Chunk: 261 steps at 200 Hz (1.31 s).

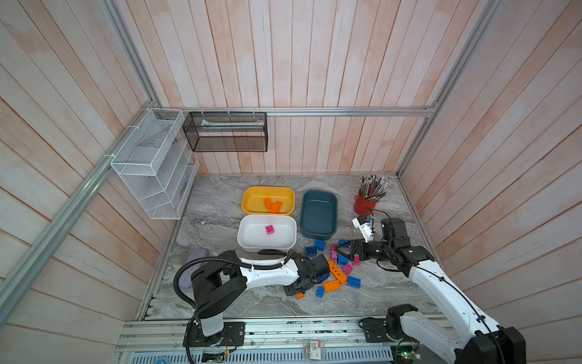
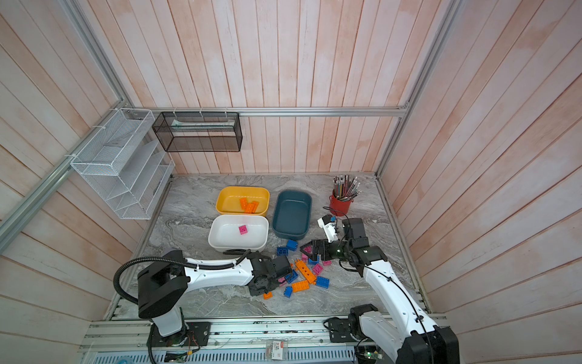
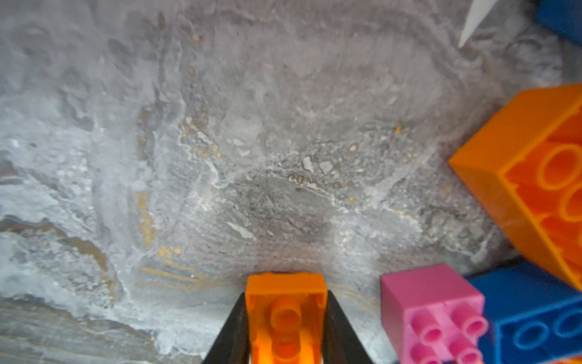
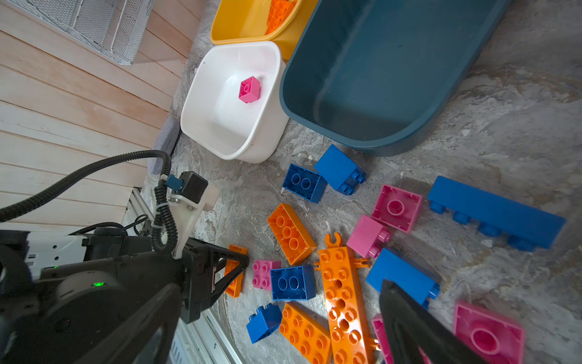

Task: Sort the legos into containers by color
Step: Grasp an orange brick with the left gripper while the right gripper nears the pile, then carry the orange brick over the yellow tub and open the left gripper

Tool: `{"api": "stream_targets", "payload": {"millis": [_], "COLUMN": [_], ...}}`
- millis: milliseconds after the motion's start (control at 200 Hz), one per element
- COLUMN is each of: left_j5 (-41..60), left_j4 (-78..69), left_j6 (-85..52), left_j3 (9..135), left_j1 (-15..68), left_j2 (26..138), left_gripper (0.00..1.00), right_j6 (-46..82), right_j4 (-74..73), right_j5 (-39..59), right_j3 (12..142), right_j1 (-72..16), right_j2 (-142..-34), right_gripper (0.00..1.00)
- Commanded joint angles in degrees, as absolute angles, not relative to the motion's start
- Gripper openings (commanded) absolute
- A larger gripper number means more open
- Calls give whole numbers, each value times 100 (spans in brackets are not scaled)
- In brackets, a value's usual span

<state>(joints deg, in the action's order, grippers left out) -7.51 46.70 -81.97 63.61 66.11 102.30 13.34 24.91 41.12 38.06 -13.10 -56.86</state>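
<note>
Small orange brick [image 3: 285,318], clenched between the jaws of the left gripper [image 3: 286,294]; destination, yellow tub [image 1: 267,188].
We log it low on the bench [image 1: 217,217] at the near edge of the loose legos [image 1: 338,274], just beside a pink brick [image 3: 431,312] and a blue brick [image 3: 535,318]. Yellow tub already holds orange pieces; white tub [image 1: 244,234] one pink; teal tub [image 1: 318,217] none. Over the pile hangs the right gripper [image 1: 346,252], jaws spread wide, nothing held. We judge the step as lift-and-carry: raise straight up so the neighbours stay put, keep the squeeze on the brick's flat sides, pass above the white tub's rim, and let go low inside the yellow tub so it does not bounce out.
</note>
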Motion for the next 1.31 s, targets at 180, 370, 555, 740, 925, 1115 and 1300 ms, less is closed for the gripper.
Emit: {"api": "stream_targets", "payload": {"millis": [180, 370, 555, 740, 925, 1115, 1300], "left_j5": [-1358, -1926, -2093, -1977, -2011, -1495, -1730], "left_j4": [5808, 5826, 4905, 3895, 3630, 3790, 4085], "left_j6": [-7088, -5567, -3896, -2742, -1874, -1685, -1379], "left_j3": [6925, 7821, 8366, 8999, 10064, 11163, 12055], "left_j1": [6139, 5245, 4211, 3261, 2685, 2352, 2307], "left_j2": [9446, 9424, 9836, 10600, 11776, 12875, 13492], "left_gripper": [19, 19, 19, 21, 21, 22, 28], "right_j6": [1370, 1668, 1900, 2063, 2024, 2066, 1986], "right_j4": [2242, 1719, 1193, 802, 791, 694, 786], "right_j5": [4413, 4547, 4733, 4777, 4680, 4679, 4559], "right_j3": [4303, 4482, 4645, 4753, 4948, 4949, 4940], "right_j1": [-1344, -1340, -1338, -1345, -1343, -1345, -1336], "right_j2": [-5917, -6082, -6401, -6711, -6863, -6957, -6954], "right_gripper": [98, 98, 98, 98, 98, 98, 98]}}
